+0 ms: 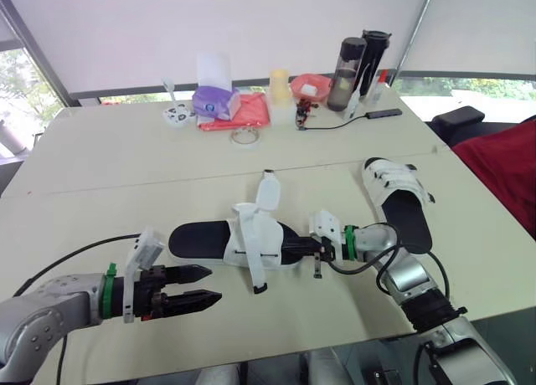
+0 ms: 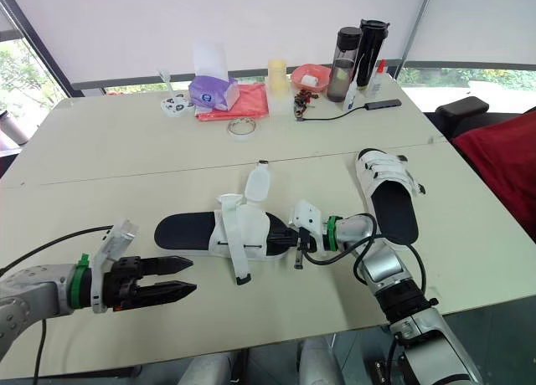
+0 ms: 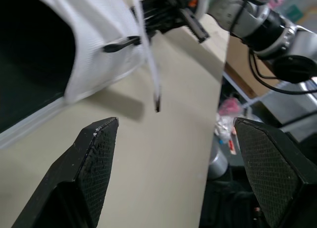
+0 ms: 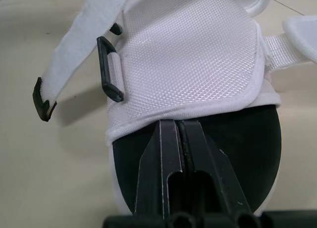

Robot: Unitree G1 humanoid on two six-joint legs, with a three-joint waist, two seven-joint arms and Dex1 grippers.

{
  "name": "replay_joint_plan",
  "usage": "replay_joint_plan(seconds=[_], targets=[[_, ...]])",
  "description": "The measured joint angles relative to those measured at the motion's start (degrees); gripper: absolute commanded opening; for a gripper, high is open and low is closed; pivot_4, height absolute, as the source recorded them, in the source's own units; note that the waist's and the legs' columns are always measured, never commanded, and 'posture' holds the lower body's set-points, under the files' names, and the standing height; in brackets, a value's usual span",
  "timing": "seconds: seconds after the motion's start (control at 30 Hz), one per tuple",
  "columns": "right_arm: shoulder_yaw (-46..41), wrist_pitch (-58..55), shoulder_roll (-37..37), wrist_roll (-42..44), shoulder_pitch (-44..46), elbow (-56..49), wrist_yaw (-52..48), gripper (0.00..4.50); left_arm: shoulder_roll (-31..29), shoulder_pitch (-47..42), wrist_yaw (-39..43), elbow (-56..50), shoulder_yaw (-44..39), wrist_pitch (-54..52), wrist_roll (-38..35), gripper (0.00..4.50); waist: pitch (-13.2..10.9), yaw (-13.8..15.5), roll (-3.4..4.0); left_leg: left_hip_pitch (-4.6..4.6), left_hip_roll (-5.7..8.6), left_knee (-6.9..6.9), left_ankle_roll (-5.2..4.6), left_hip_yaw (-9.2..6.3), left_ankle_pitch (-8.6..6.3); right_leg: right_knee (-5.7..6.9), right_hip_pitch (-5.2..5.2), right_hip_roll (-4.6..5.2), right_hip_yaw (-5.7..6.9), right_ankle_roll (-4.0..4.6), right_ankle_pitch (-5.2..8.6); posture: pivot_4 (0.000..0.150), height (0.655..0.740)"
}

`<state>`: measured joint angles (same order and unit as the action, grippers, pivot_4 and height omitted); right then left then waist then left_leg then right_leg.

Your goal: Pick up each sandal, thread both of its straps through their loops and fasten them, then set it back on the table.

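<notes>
At frame centre, your sandal (image 1: 251, 238) lies long axis left-right w/ 2 straps (image 1: 266, 194) loose, R gripper (image 4: 176, 125) jaws together touching its right end, L gripper (image 1: 213, 285) jaws apart lower left, near its left end.

A pale beige desk (image 1: 126, 151) of two joined tops fills the scene; white blinds (image 1: 251, 25) hang behind; daylit windows (image 1: 17, 84) show greenery far left and right; red upholstery (image 1: 502, 167) stands right.
</notes>
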<state>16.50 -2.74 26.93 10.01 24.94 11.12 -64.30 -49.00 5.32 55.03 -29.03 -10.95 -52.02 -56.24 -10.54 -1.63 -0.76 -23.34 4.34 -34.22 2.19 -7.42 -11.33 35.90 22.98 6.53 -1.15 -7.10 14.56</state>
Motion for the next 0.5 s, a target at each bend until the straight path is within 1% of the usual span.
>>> replay_joint_plan(seconds=[0.13, 0.23, 0.33, 0.5], targets=[[-0.1, 0.6, 0.4, -0.2, -0.1, -0.3, 0.1, 0.0, 3.5, -1.9, -0.1, 1.0, 3.9, 0.1, 0.2, 3.85, 0.0, 0.7, 0.0, -0.04, -0.04, 0.09, -0.13, 0.11, 0.08, 0.01, 0.15, -0.07, -0.04, -0.01, -0.01, 0.15, 0.74], [-0.2, 0.2, 0.5, -0.3, -0.5, -0.8, 0.7, 0.0, 6.3, -3.3, -0.9, 2.9, 7.8, 1.1, 2.7, 3.85, 0.0, 0.8, -0.01, -0.04, -0.06, 0.07, -0.12, 0.14, 0.09, 0.03, 0.14, -0.08, -0.04, 0.0, -0.01, 0.15, 0.74], [-0.5, -0.6, 0.9, -0.3, -1.2, -1.8, 1.3, 0.0, 11.1, -6.9, -4.2, 6.4, 9.6, 1.1, 3.8, 3.85, 0.0, 1.0, -0.06, -0.03, -0.06, 0.04, -0.07, 0.14, 0.06, 0.03, 0.1, -0.08, -0.02, 0.02, -0.02, 0.15, 0.74], [-0.7, -1.4, 1.2, -0.3, -1.9, -3.2, 1.7, 0.0, 16.2, -11.2, -8.2, 7.7, 11.4, 0.8, 4.5, 3.85, 0.0, 1.0, -0.05, -0.04, -0.05, 0.04, -0.14, 0.15, 0.1, -0.03, 0.09, -0.07, -0.02, -0.02, -0.02, 0.15, 0.74]])
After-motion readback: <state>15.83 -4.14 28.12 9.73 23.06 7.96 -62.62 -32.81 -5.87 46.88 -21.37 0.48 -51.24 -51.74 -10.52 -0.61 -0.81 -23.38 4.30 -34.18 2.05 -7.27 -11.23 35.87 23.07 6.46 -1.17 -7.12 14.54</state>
